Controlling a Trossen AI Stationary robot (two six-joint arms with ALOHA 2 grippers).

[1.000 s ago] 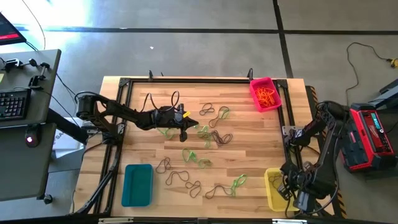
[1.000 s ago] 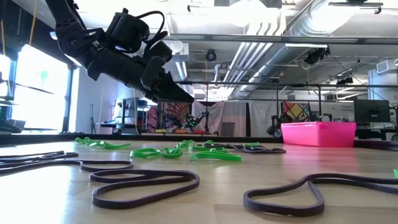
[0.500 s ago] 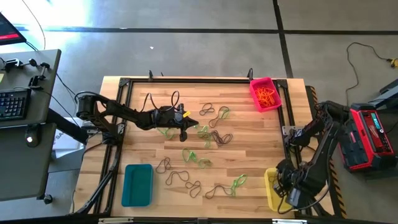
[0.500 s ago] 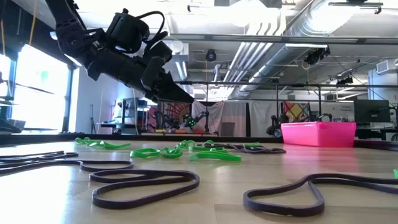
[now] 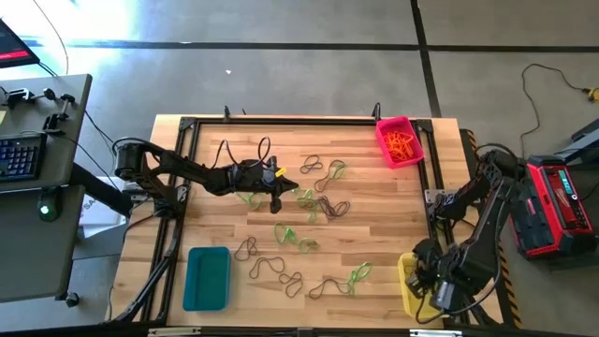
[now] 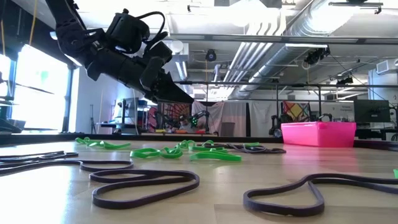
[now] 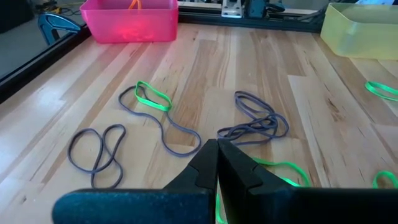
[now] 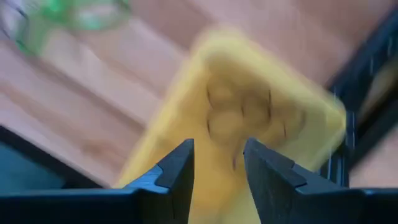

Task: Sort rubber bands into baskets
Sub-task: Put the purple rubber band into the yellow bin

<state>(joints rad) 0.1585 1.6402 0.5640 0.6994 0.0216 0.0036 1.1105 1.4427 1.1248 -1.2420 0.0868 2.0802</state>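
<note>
Green and dark rubber bands (image 5: pixel 296 236) lie loose across the middle of the wooden table (image 5: pixel 215 150). The pink-red basket (image 5: pixel 400 140) at the far right holds orange bands. The teal basket (image 5: pixel 207 277) stands at the near left. The yellow basket (image 5: pixel 410 281) stands at the near right, partly under my right arm. My left gripper (image 5: pixel 277 201) hangs shut above the bands in the middle, clear of the table (image 6: pixel 186 98), with a green band (image 7: pixel 277 167) below its tips. My right gripper (image 8: pixel 217 158) stands open over the yellow basket (image 8: pixel 249 112), nothing between its fingers.
A black frame (image 5: pixel 281 122) runs along the table's far, left and right sides. Dark bands (image 6: pixel 146 182) lie close to the near edge. A desk with a keyboard (image 5: pixel 21 154) stands left of the table, and a red and black box (image 5: pixel 562 201) right of it.
My right arm's wrist has shifted a little toward the table's left, staying over the yellow basket. My left arm and the bands on the table have kept still.
</note>
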